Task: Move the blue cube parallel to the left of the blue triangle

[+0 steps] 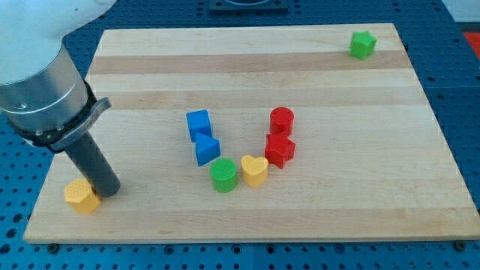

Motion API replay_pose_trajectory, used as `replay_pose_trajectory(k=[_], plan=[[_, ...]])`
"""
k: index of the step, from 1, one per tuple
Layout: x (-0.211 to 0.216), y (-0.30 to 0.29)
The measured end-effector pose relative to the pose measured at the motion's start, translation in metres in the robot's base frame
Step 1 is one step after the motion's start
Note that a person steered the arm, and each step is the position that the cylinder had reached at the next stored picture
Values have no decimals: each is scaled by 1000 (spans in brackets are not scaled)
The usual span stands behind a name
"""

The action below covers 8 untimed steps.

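1. Wooden desk (337, 202) carries eight small blocks; my tip (109, 190) sits at the view's lower left, touching or just beside a yellow block (81, 196).
2. No fingers exist on this arm, only the dark rod, so nothing is grasped.
3. Blue cube (198, 123) lies near the desk's middle, touching the blue triangle (207, 149) just below it and slightly to the view's right.
4. Green cylinder (223, 175) and yellow heart (254, 170) sit side by side below those.
5. Red cylinder (281, 120) sits above a second red block (280, 150), touching it.
6. Green block (362, 45) rests alone at the top right, well apart from my tip.
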<state>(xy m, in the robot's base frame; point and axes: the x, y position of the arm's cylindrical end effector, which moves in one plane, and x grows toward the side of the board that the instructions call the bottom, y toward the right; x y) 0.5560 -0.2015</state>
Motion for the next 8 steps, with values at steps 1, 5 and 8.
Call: replay_pose_trajectory(k=[1,5,8], plan=[[0,3],[-143,110],[-89,112]])
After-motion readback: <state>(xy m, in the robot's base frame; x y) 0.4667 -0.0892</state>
